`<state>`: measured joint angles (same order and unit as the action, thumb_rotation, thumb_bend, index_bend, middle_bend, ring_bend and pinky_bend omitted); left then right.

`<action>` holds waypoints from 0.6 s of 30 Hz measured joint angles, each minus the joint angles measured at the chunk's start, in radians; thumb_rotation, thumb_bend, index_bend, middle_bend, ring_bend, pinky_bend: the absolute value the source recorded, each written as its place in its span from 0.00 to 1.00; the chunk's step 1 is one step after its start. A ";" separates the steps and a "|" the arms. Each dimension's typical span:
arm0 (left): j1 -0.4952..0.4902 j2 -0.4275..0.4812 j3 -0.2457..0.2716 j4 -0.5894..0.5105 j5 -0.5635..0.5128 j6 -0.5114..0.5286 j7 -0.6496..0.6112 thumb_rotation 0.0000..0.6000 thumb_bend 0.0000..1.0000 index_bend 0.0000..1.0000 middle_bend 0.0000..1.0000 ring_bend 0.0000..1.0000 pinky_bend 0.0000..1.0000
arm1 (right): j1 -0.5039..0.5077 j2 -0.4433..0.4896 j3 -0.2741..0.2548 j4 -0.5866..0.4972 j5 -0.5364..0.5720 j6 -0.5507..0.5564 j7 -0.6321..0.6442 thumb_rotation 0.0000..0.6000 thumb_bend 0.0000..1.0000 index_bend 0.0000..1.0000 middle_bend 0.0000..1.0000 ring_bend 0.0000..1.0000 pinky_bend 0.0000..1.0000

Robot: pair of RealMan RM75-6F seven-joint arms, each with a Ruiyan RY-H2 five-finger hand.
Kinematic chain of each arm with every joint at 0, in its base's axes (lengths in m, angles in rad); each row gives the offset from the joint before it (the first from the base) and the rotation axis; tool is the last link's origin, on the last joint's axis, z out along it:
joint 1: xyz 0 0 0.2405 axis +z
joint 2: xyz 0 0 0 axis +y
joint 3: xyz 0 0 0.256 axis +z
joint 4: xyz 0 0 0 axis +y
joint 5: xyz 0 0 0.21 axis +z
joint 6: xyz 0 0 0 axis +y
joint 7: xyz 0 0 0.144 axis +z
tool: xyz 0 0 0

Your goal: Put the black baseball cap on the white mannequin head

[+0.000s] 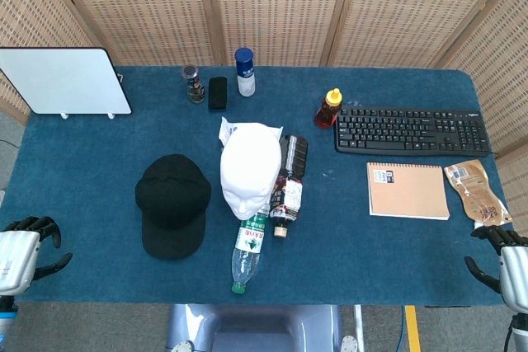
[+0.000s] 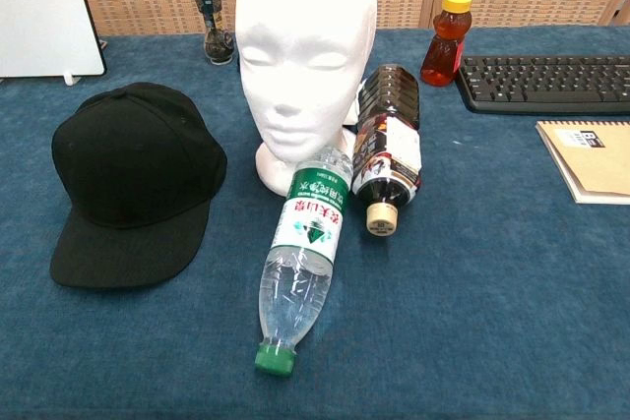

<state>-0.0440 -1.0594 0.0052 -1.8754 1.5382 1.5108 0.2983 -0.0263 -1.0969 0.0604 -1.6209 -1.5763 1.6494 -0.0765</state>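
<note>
Head view first: nothing of the task is done yet, for the black fabric baseball cap (image 1: pixel 172 203) lies flat on the blue felt-covered surface (image 1: pixel 82 162), crown up and brim toward the near edge, just to the left of the white foam mannequin head (image 1: pixel 250 169), apart from it. The mannequin head stands upright and bare, smooth and matte, its face turned to the robot. Down at the near-left corner sits the left hand (image 1: pixel 23 246), fingers spread and holding nothing; at the near-right corner the right hand (image 1: pixel 505 265) shows the same, fingers apart and empty, both well away from the cap. So the whole job is left, by this commentator's reckoning: reach, take the cap, lift it and seat it on the crown. The chest view shows the cap's soft, dull weave and stiff flat brim, likely to flex at the crown when gripped. A clear plastic bottle with a green cap (image 2: pixel 299 269) lies against the mannequin's base, and a dark ribbed bottle with a tan cap (image 2: pixel 387 150) lies beside it, both round and liable to roll if nudged.
</note>
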 measured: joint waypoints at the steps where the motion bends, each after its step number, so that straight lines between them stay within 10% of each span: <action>1: 0.000 -0.003 0.001 0.000 0.000 -0.002 0.002 1.00 0.13 0.63 0.48 0.38 0.47 | 0.001 0.000 0.001 -0.001 -0.001 -0.001 0.000 1.00 0.23 0.41 0.46 0.50 0.58; 18: -0.029 -0.139 0.003 -0.002 0.019 -0.046 0.131 1.00 0.14 0.64 0.64 0.58 0.67 | -0.025 0.001 -0.006 0.020 -0.007 0.033 0.034 1.00 0.23 0.41 0.46 0.50 0.58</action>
<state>-0.0727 -1.1980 0.0087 -1.8770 1.5569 1.4643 0.4289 -0.0516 -1.0963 0.0544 -1.6008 -1.5834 1.6820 -0.0426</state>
